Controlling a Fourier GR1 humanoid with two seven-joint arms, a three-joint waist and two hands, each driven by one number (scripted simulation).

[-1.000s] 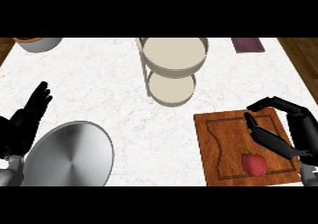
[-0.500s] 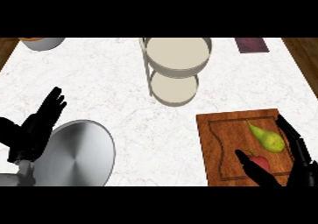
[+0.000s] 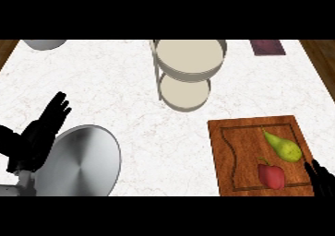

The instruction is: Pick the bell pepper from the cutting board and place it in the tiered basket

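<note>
**Pepper on the board, both robot hands empty**

The white marble tabletop (image 3: 108, 87) fills the view, with brown wood showing past it at the top corners. At 5 o'clock lies the wooden cutting board (image 3: 234, 156); its lower edge runs out at the bottom of the view. At 7 o'clock sits a round brushed-metal plate (image 3: 81, 163), also cut off below. The tiered basket (image 3: 190, 57) stands at 12 o'clock. Its upper tray hides part of the lower one, its top rim is cropped, and both trays look bare.

The left robot hand (image 3: 35, 138) rests at 8 o'clock, fingers straight and spread toward 1 o'clock, overlapping the plate's left rim; whether it touches the plate cannot be told.

On the board a green pear (image 3: 282, 147) lies toward the right side. The red bell pepper (image 3: 271, 176) sits just below it, near the board's lower right corner, well apart from the basket.

The right robot hand (image 3: 324, 180) is mostly out of view at 4 o'clock. The fingers that show are straight, just beside the pepper and not touching it.

A grey bowl (image 3: 44, 44) at 11 o'clock and a dark maroon flat thing (image 3: 267, 47) at 1 o'clock are both cropped.
</note>
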